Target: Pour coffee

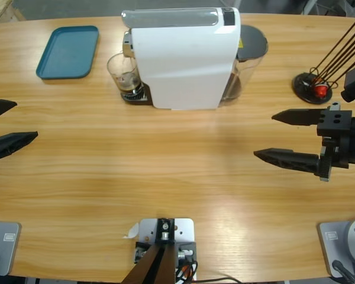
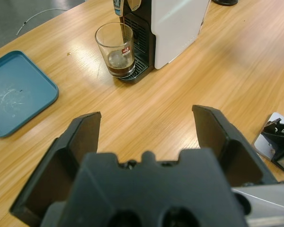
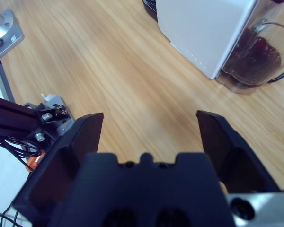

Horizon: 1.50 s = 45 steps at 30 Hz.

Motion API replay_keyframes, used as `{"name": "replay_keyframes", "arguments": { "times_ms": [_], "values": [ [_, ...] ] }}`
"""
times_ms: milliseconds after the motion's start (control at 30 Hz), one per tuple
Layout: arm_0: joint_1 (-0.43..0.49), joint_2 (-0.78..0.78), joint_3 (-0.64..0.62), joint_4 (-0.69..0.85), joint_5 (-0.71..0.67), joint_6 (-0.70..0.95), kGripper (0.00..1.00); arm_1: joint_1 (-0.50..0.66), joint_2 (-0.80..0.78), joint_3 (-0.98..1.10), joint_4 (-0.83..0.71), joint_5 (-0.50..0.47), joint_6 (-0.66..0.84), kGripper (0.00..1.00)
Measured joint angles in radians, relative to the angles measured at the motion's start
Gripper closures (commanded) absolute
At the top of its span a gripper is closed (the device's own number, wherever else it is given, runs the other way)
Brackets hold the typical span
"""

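Note:
A clear glass tumbler (image 1: 124, 75) (image 2: 117, 48) with a small red mark stands on the drip tray under the spout of the big white machine (image 1: 180, 56) (image 2: 177, 23). A thin layer of dark coffee (image 2: 119, 70) (image 1: 129, 87) lies at its bottom, and a thin dark stream runs down into it from the spout. My left gripper (image 1: 3, 127) (image 2: 146, 125) is open at the table's left edge, well short of the glass. My right gripper (image 1: 272, 136) (image 3: 149, 125) is open at the right, apart from the machine, with nothing between its jaws.
A teal tray (image 1: 68, 51) (image 2: 16, 92) lies at the back left. The machine's grey water tank (image 1: 248, 56) (image 3: 253, 56) sits on its right side. A black stand with dark sticks and a red piece (image 1: 313, 86) is at the far right.

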Motion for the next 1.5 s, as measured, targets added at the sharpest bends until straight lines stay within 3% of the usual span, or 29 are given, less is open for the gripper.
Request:
{"name": "replay_keyframes", "arguments": {
  "times_ms": [900, 1100, 1433, 1500],
  "values": [
    [0.000, 0.030, 0.000, -0.009, -0.003, -0.001, 0.170, 0.000, 0.003, 0.000, 0.000, 0.000, 0.000, 0.133],
    [0.000, 0.109, -0.005, -0.043, 0.004, -0.009, 0.170, 0.000, 0.010, 0.000, 0.000, 0.001, 0.000, 0.133],
    [0.000, 0.371, -0.009, -0.272, 0.027, -0.009, 0.159, 0.000, 0.021, 0.000, 0.000, 0.009, 0.000, 0.138],
    [0.000, 0.420, -0.009, -0.315, 0.048, -0.009, 0.114, 0.000, 0.025, 0.000, 0.000, 0.009, 0.000, 0.138]
  ]
}}
